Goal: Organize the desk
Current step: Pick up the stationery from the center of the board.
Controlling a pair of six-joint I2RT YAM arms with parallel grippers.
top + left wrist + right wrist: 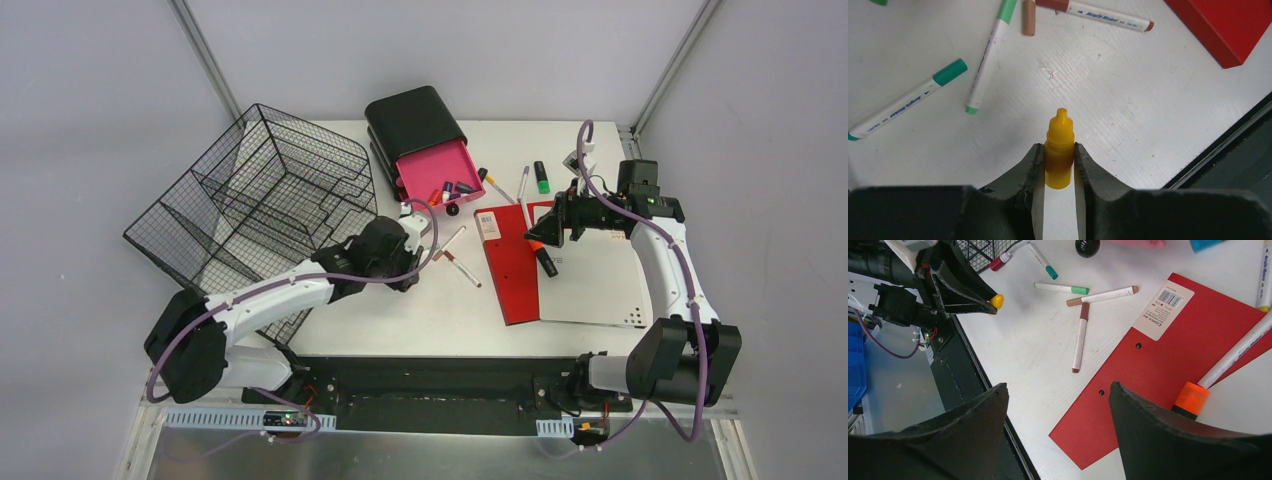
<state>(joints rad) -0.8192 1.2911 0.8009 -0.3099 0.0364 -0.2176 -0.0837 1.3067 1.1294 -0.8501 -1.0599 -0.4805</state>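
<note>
Holding yellow dropper bottle (1059, 145) by its body in left pincer (1058, 151), cap free, so we can carry it | right pincer (1058, 386) spread wide, empty, near orange highlighter (1190, 397).

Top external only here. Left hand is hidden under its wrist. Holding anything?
Observer: Yes. Left hand is shut on a small yellow dropper bottle, cap pointing out past the fingertips.
Operator: What's on the desk near it?
Observer: On the desk, a green-capped marker and a second green marker lie left of the bottle in the left wrist view.
Operator: Right hand?
Observer: Right hand is open, nothing between the fingers; the red folder lies below it.
</note>
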